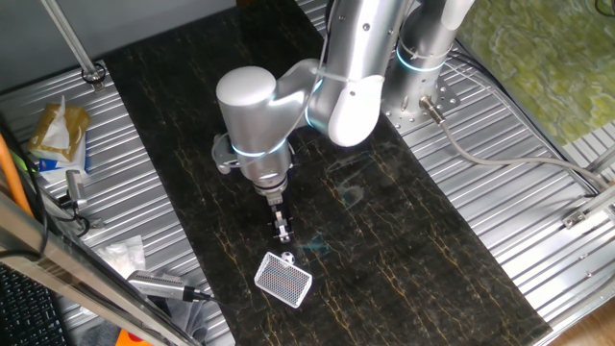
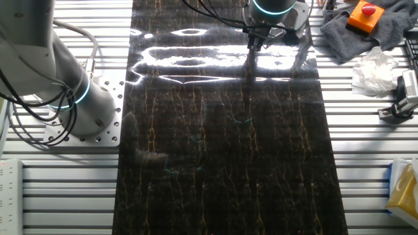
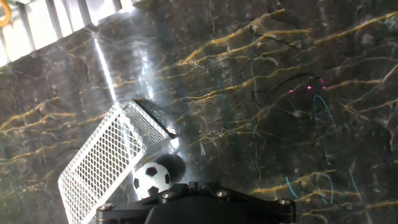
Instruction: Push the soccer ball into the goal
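The soccer ball (image 3: 152, 179), white with black patches, rests on the dark marble mat against the lower right edge of the goal (image 3: 102, 158), a white frame filled with fine mesh. My gripper (image 3: 194, 185) is just right of the ball at the bottom of the hand view, its black body hiding the fingertips. From one fixed view the gripper (image 1: 282, 231) points down as one narrow tip, fingers together, just above the ball (image 1: 288, 257) and the goal (image 1: 283, 279). The other fixed view shows only the gripper (image 2: 251, 42) at the mat's far end.
The dark mat (image 1: 384, 240) lies on a ribbed metal table (image 1: 538, 221). A tissue pack (image 1: 58, 130), crumpled tissue (image 1: 123, 255) and a metal tool (image 1: 159, 284) lie left of the mat. A grey cloth with an orange button (image 2: 366, 13) sits across from a second arm's base (image 2: 78, 98).
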